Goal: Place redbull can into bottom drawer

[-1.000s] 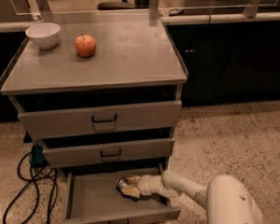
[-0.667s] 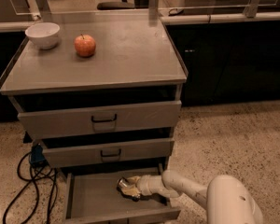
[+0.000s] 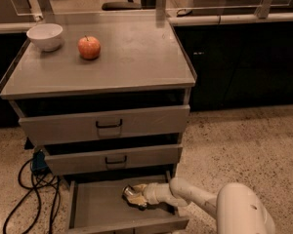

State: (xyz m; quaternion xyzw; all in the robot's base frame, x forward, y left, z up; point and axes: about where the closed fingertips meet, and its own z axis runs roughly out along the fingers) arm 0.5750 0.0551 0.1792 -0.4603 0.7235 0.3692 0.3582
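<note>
Silver redbull can sits between the hand's opening fingers inside the open bottom drawer, toward its back, one shiny round end facing left; its long axis seemingly runs left-right.

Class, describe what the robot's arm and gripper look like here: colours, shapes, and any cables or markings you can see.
The arm is smooth and cream-white, built of rounded tubular segments that swell into a large bulbous housing at lower right. No cables or markings show on it. The gripper, inside the bottom drawer, looks like a small, pale yellowish end piece.
</note>
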